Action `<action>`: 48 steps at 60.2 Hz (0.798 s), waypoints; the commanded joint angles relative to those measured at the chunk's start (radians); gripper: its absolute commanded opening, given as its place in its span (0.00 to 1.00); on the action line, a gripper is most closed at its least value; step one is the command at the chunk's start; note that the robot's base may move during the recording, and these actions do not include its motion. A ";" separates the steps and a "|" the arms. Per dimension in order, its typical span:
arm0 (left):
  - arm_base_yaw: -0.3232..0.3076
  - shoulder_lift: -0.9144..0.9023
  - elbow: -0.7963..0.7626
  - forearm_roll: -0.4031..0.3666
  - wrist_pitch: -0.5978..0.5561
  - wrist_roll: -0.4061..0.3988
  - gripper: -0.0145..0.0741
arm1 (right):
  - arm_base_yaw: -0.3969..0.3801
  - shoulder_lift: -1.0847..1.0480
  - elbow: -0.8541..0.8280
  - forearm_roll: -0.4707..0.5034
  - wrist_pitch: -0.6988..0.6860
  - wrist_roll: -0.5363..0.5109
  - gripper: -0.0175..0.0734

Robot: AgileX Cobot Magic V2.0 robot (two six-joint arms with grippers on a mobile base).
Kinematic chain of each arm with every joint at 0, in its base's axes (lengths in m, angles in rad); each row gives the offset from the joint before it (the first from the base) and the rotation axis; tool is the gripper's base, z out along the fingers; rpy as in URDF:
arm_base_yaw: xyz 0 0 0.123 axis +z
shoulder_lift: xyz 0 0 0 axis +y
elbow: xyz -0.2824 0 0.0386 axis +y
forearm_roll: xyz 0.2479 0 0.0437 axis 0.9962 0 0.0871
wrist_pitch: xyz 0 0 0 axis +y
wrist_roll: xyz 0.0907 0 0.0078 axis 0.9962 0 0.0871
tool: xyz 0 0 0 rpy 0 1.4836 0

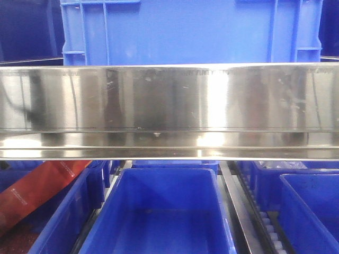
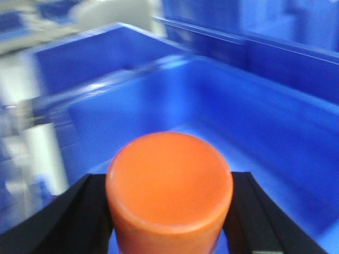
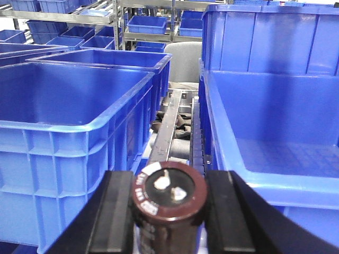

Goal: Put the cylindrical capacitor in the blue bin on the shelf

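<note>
The cylindrical capacitor [image 3: 170, 193], dark with two silvery terminals on its end and pale print round the rim, sits between the black fingers [image 3: 119, 211] of my right gripper [image 3: 169, 203], which is shut on it. It hangs over the metal rail [image 3: 167, 127] between two blue bins, one on the left [image 3: 69, 124] and one on the right [image 3: 228, 159]. My left gripper [image 2: 169, 211] is shut on an orange cylinder [image 2: 169, 180] above the inside of a blue bin [image 2: 275, 121]; that view is blurred. The shelf's shiny steel front rail [image 1: 169, 98] spans the front view, where neither gripper shows.
A large blue crate [image 1: 190, 32] stands on the level above the rail. Below it are several open blue bins [image 1: 164, 211], and the leftmost holds an orange-red item with white lettering [image 1: 37, 190]. More racks with blue bins [image 3: 148, 24] stand far behind.
</note>
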 commanded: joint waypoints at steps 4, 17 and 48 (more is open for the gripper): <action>-0.028 0.161 -0.112 0.006 -0.003 0.004 0.04 | -0.002 -0.004 -0.001 -0.007 -0.025 -0.004 0.07; -0.028 0.311 -0.172 0.006 -0.003 0.004 0.08 | -0.002 -0.004 -0.001 -0.007 -0.025 -0.004 0.07; -0.028 0.315 -0.174 0.000 0.010 0.004 0.83 | -0.002 -0.004 -0.001 -0.007 -0.033 -0.004 0.07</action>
